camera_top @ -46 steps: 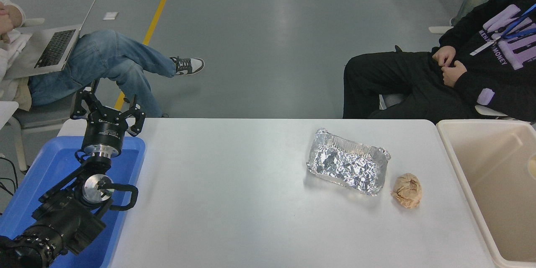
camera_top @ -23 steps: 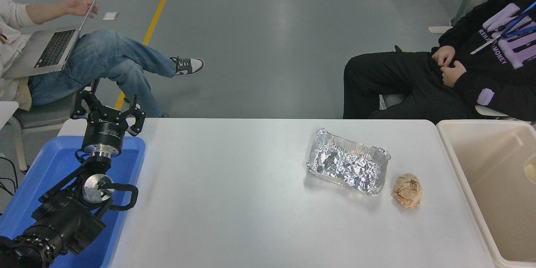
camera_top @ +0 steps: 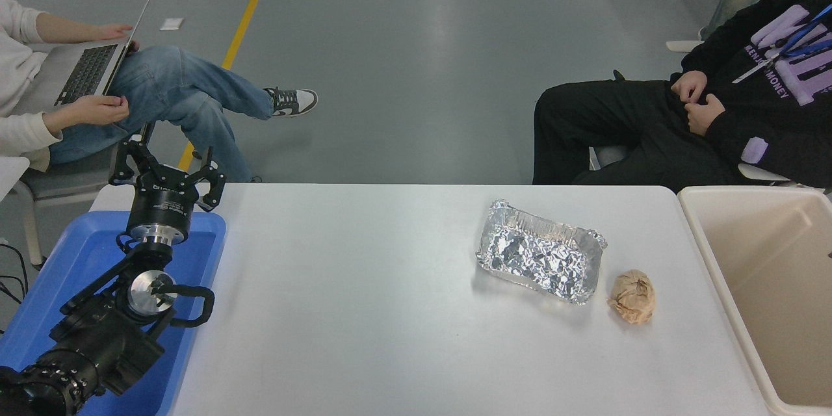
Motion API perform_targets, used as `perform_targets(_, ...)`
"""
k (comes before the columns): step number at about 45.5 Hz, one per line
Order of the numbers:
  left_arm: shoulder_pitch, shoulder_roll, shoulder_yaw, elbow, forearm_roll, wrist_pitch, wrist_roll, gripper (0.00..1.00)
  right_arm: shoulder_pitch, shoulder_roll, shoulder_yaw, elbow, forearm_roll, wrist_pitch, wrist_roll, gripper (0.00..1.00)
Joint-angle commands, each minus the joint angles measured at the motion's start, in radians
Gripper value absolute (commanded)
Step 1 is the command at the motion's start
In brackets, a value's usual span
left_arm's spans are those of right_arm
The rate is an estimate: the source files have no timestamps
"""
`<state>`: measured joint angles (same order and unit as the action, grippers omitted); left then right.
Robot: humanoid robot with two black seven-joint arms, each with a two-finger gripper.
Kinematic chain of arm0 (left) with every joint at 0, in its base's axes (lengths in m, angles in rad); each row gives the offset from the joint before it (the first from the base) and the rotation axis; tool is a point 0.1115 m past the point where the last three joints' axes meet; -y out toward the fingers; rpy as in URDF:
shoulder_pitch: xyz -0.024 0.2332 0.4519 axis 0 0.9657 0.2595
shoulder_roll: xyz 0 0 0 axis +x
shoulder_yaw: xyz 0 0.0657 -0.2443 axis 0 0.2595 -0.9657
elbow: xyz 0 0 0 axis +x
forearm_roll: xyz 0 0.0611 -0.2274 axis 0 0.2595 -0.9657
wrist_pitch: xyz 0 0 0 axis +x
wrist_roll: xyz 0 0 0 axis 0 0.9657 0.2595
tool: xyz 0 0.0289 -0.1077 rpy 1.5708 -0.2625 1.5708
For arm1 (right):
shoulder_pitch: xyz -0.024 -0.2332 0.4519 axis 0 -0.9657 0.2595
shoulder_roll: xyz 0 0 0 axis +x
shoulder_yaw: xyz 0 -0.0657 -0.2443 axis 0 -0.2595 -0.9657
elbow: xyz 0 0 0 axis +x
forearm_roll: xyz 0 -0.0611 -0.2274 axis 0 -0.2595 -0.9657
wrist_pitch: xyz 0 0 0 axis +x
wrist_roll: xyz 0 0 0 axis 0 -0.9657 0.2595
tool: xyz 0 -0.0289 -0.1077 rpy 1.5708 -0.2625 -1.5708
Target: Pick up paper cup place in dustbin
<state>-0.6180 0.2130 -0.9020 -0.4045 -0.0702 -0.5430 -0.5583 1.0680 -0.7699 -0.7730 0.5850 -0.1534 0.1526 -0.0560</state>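
Observation:
The paper cup is not in view. The dustbin (camera_top: 773, 273), a large beige rectangular bin with a thick rim, stands against the table's right end, and the part of its inside that shows holds nothing. My left gripper (camera_top: 166, 166) is parked at the far left above the blue tray, with its fingers spread open and empty. My right arm and gripper are out of the picture; only a tiny dark speck shows at the right edge over the bin.
A crumpled foil tray (camera_top: 539, 259) and a brown paper ball (camera_top: 632, 296) lie on the white table (camera_top: 364, 312) right of centre. A blue plastic tray (camera_top: 84, 253) sits under my left arm. Two people sit beyond the far edge, one with a laptop (camera_top: 84, 71).
The cream rim of the cup that showed at the right edge over the bin is gone from view. The person at the left lowered both hands to the laptop.

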Motion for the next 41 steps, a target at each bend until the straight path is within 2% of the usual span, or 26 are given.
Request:
perform_targets(1,0.0,0.0,0.002,0.001,0.001,0.0,0.0,0.99,0.328,-0.037,-0.333,0.287,0.043,0.01,0.001,1.0)
perform_targets(12,0.0,0.0,0.002,0.0,0.001,0.0,0.0,0.99,0.685,-0.034,-0.555,0.599,0.067,0.064,0.001,1.0)
perform_targets(17,0.0,0.0,0.002,0.0,0.001,0.0,0.0,0.99,0.829,-0.025,-0.617,0.647,0.067,0.188,0.001,1.0)
perform_targets(24,0.0,0.0,0.002,0.0,0.001,0.0,0.0,0.99,0.997,0.03,-0.674,0.648,0.066,0.453,-0.001,1.0)
perform_targets(30,0.0,0.0,0.002,0.0,0.0,0.0,0.0,0.99,1.063,0.152,-0.674,0.65,0.064,0.633,-0.001,1.0)
perform_targets(35,0.0,0.0,0.002,0.001,0.001,0.0,0.0,0.99,1.106,0.276,-0.672,0.667,0.064,0.633,-0.002,1.0)
perform_targets(41,0.001,0.0,0.002,0.0,0.001,0.0,0.0,0.99,1.199,0.376,-0.671,0.743,0.063,0.633,-0.004,1.0)
